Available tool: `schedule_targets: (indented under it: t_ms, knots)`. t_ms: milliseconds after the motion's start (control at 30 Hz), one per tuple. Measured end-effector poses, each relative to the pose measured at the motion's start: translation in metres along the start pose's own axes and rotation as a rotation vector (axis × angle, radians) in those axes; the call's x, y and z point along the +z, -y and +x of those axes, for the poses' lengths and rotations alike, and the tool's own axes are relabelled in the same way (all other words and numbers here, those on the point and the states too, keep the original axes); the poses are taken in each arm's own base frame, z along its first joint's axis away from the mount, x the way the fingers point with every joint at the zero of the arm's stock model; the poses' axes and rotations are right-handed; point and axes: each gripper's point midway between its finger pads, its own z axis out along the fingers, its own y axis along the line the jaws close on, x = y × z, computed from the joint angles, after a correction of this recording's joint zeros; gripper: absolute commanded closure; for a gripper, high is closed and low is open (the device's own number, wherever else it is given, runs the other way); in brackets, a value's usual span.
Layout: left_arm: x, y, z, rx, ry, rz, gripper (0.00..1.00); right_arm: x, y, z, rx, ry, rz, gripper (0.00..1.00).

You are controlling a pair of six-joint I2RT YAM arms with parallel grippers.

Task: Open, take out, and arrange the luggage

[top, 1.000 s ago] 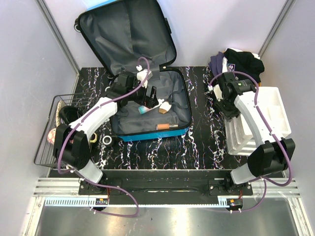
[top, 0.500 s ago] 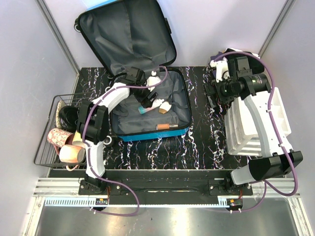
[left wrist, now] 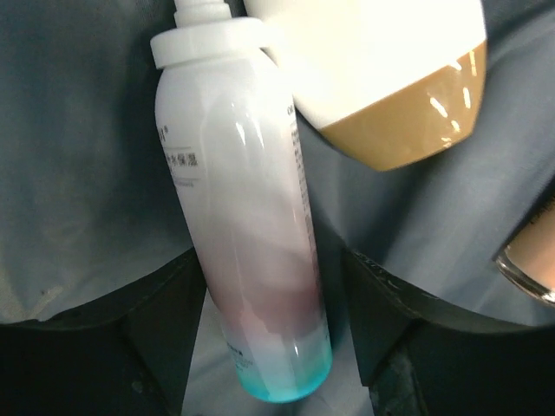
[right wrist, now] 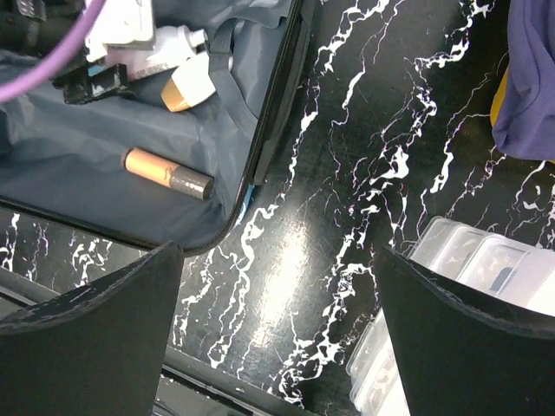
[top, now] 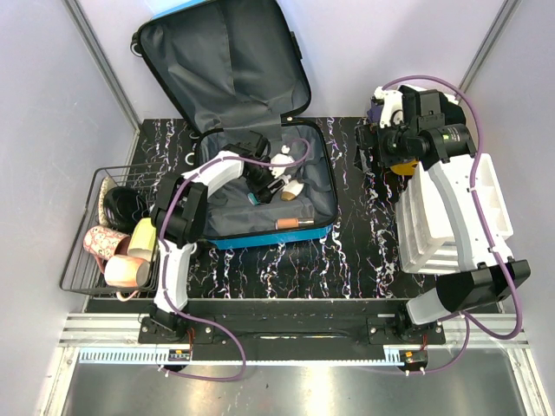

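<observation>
Across the black marbled tabletop [top: 286, 269] the luggage [top: 227, 87] takes up the left rear. Its base lies flat with the grey lining facing up, and its lid stands raised at the far edge, tilted back toward the wall. Its long axis seems to run left to right along the hinge, slightly skewed, with a black wheel showing at the lid's upper left corner. I judge the shell stiff, bulky and glossy enough to slip, while the lining is soft. The rim of the shell or a handle would make a surer hold than the flat printed face. A white organiser [top: 468, 208] sits at the right and a wire basket [top: 82, 234] at the left, each well apart from the case. The right pincer [right wrist: 279, 260] hangs over bare tabletop beside the case, its jaws wide apart and holding nothing. The left pincer [left wrist: 273, 295] is down inside the base. Its jaws stand apart astride a white spray bottle [left wrist: 251, 225], with a gap showing on one side, so it is not clamped. That bottle looks light, smooth and easily rolled. A cream-and-gold bottle [left wrist: 390, 87] touches it, and a small tan tube [right wrist: 167, 172] lies nearer the front wall.
</observation>
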Motion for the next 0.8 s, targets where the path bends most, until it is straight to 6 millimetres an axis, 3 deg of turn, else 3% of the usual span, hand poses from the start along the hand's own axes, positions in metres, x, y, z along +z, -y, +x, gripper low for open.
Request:
schedule_targets:
  t_ms: [100, 167, 333, 467, 600, 800]
  knots:
    - [0.008, -0.002, 0.001, -0.003, -0.022, -0.013, 0.39, 0.002, 0.001, -0.007, 0.021, 0.026, 0.002, 0.0]
    - [0.011, -0.005, 0.001, -0.013, -0.031, -0.022, 0.48, 0.002, 0.001, -0.012, 0.037, 0.046, 0.002, 0.0]
    - [0.011, -0.006, 0.001, -0.049, -0.037, -0.031, 0.83, 0.008, 0.004, -0.022, 0.085, 0.085, 0.0, 0.0]
    - [0.001, -0.004, -0.003, -0.1, 0.022, -0.015, 0.97, 0.015, 0.005, -0.029, 0.117, 0.12, -0.015, 0.0]
    - [-0.042, 0.01, -0.018, -0.175, 0.161, 0.019, 1.0, 0.021, -0.006, -0.034, 0.122, 0.142, -0.082, 0.02]
    - [-0.146, 0.035, -0.083, -0.168, 0.544, 0.0, 1.0, 0.026, -0.03, -0.064, 0.169, 0.263, -0.238, 0.0]
